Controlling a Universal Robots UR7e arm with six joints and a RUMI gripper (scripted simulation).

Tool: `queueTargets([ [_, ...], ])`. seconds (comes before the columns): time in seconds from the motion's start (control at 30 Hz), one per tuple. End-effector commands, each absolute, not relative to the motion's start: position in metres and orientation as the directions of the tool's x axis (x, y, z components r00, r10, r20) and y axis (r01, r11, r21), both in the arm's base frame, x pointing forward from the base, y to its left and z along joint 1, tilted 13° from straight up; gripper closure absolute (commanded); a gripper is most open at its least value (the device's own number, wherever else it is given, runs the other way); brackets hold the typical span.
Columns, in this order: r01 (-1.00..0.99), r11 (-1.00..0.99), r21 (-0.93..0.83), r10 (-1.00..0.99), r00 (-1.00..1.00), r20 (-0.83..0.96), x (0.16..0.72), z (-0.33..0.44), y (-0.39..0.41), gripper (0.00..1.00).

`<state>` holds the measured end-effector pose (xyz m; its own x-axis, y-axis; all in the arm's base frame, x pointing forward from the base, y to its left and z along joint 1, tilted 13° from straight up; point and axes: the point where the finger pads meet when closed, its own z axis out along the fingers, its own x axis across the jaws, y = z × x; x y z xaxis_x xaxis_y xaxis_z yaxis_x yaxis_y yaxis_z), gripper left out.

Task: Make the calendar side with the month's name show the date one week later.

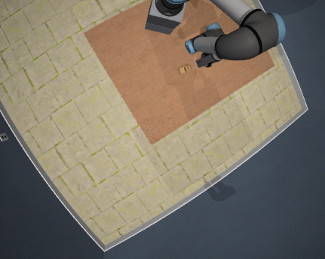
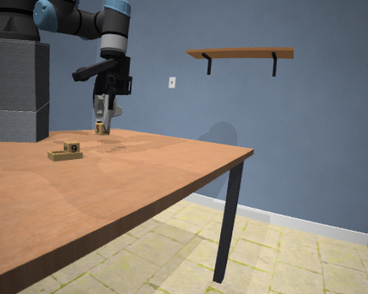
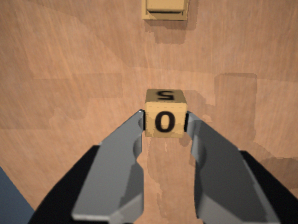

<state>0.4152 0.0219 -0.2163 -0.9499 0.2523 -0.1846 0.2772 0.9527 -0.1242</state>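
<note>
My gripper (image 3: pixel 163 112) is shut on a wooden number cube (image 3: pixel 165 112). In the wrist view the cube shows a 0 towards the camera and a 5 on the face above it. In the exterior view the cube (image 2: pixel 100 128) shows a 5 and sits at or just above the table top, under the gripper (image 2: pixel 104 124). The wooden tray (image 2: pixel 65 154) lies on the table to the left and holds the other cube (image 2: pixel 72 147), which shows a 9. The tray also shows at the top edge of the wrist view (image 3: pixel 165 9) and in the top view (image 1: pixel 184 69).
The grey robot base block (image 2: pixel 15 91) stands at the back left of the table. The table's right edge (image 2: pixel 227 160) is well away from the gripper. A wall shelf (image 2: pixel 240 53) hangs far behind.
</note>
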Motion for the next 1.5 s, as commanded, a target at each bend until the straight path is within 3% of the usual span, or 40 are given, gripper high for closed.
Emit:
queueTargets([
  [0.0, 0.279, 0.952, -0.122, 0.253, -0.948, -0.191, 0.422, -0.24, 0.017, 0.89],
  [1.47, 0.279, 0.953, -0.123, 0.253, -0.949, -0.19, 0.425, -0.268, 0.012, 0.89],
])
